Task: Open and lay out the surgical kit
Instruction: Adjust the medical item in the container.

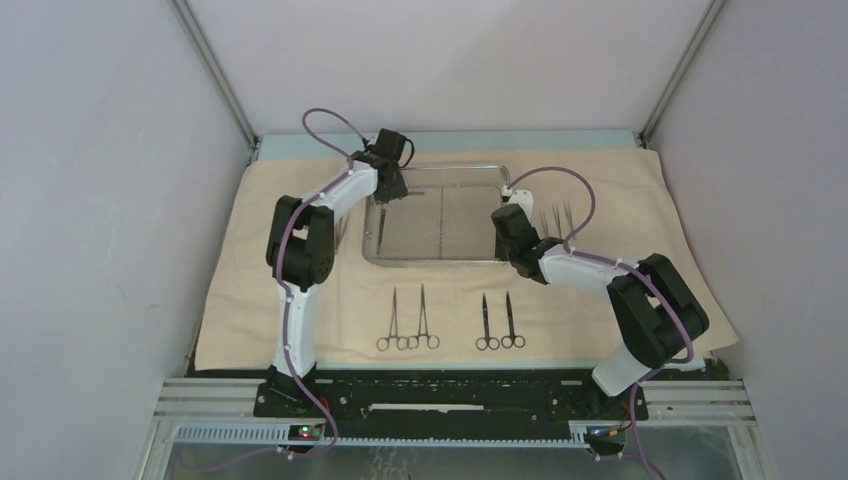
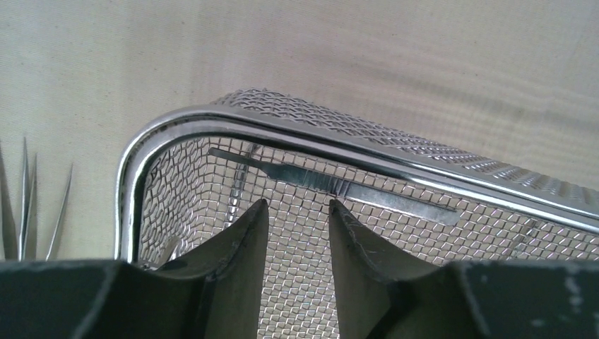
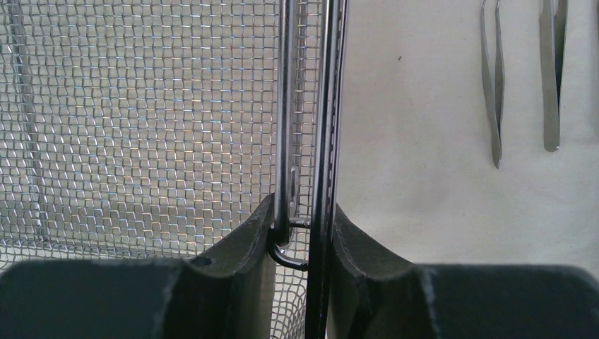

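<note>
Jaws of the left gripper (image 2: 298, 208) are being held partly open, empty, just short of the scalpel handle (image 2: 332, 182) in the mesh tray (image 2: 152, 134) on the cloth wrap (image 2: 353, 56). A lower, centred straddle is being called for, while the tray's rim is being clamped by the right gripper (image 3: 304, 215).

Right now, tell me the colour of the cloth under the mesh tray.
Plain beige cloth, with no pattern; clearest in the top external view.

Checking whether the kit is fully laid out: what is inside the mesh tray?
One slim flat steel handle lies on the mesh tray floor along its left wall. Another shows on the mesh along the far wall, but the left arm hides the far-left corner from above.
</note>
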